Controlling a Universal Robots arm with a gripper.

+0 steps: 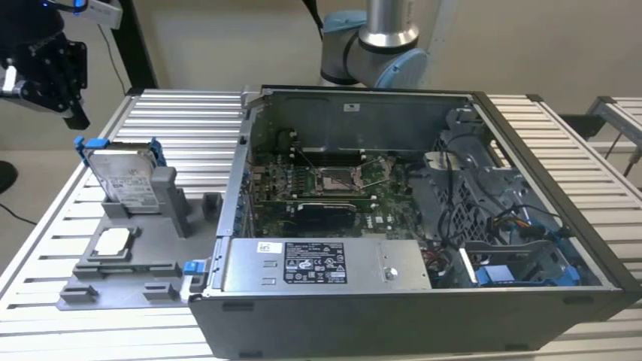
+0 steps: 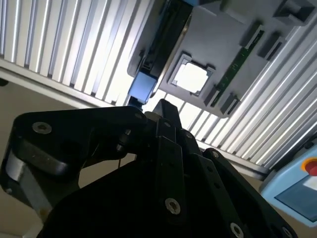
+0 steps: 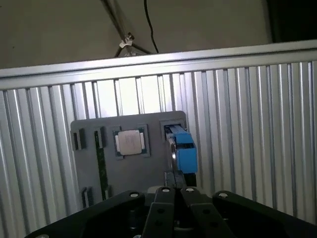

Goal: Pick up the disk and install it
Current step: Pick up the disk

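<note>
1. Claw. I read the gripper [image 3: 174, 191] as drawn narrow and holding nothing. In the exterior view it hangs above and to the exterior view's left of the grey fixture [image 1: 150, 263], apart from everything on it.

2. Task item. The disk [image 1: 125, 180] stands on edge in a slot at the far end of the grey fixture. I judge the upright seating is meant to present its blue-framed upper edge [image 3: 184, 148] for a grasp from above. It is not yet picked up.

3. Neighbours. A square chip [image 1: 113, 239] lies flat in a recess of the grey fixture. The open computer case [image 1: 422, 226] sits just beside the fixture, on the exterior view's right.

4. Surface and room. The grey fixture rests on a ribbed aluminium table [image 1: 40, 248], with a plain pale wall beyond it.
</note>
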